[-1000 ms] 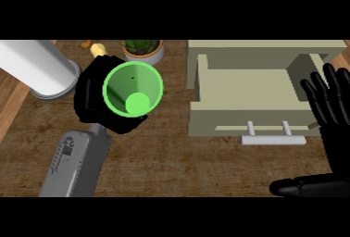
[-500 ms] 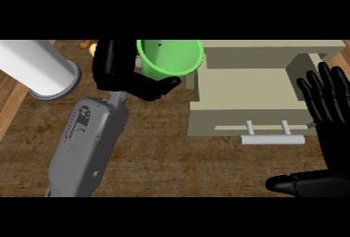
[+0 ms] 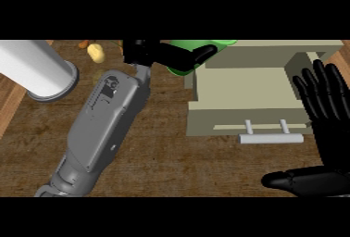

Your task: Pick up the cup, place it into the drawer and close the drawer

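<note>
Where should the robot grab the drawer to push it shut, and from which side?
Best at the handle, the pale bar on two posts sticking out of the drawer front. It faces the robot, so coming from the near side and pushing it away should work. The right hand rests open just beside it. The left hand is busy, curled round the green cup.

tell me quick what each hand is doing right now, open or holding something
Left hand: shut on the bright green plastic cup, held at the open beige drawer's left rear corner.
Right hand: open, fingers straight, holding nothing, beside the drawer's right wall.
</note>
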Action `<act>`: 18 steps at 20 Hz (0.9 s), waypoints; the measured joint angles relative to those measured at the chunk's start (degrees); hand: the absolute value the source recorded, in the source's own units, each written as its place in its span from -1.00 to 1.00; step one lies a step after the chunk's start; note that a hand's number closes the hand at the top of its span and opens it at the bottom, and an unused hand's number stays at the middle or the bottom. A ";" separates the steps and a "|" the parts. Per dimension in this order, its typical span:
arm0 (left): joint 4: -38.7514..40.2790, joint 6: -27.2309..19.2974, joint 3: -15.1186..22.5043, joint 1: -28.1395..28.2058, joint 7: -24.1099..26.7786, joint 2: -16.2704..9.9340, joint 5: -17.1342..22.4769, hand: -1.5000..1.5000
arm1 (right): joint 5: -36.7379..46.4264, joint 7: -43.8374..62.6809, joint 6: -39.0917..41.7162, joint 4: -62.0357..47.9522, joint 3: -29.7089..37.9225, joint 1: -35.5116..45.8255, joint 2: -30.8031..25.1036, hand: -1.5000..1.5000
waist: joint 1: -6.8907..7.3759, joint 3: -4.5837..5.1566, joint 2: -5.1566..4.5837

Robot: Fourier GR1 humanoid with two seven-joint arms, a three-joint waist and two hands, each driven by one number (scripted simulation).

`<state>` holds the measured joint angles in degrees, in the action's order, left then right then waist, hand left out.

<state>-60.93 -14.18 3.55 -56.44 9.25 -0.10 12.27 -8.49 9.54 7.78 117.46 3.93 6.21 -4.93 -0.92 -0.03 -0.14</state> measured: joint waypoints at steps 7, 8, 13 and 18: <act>10.88 -4.14 3.22 -6.69 2.99 0.08 3.81 1.00 | -1.71 -0.35 1.15 -0.68 1.99 0.18 -1.32 -1.00 | -0.50 0.00 -0.10; 12.12 -4.89 4.01 -7.48 3.32 0.09 4.69 1.00 | -1.46 -0.87 1.21 -0.94 1.73 -0.10 -1.07 -1.00 | -0.53 0.00 -0.09; 19.55 -7.30 7.82 -10.92 6.63 0.10 9.30 1.00 | -0.33 -1.01 0.98 -0.51 0.62 -0.30 -0.64 -1.00 | -1.10 0.00 -0.21; 26.38 -8.32 11.76 -14.12 8.45 0.10 14.00 1.00 | -0.62 -2.43 1.69 -1.93 1.11 0.38 -0.96 -1.00 | -1.81 -0.01 -0.41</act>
<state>-34.55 -22.51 15.31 -70.56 17.70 0.00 26.27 -9.11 7.11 9.48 115.53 5.04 6.59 -5.90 -2.74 -0.04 -0.56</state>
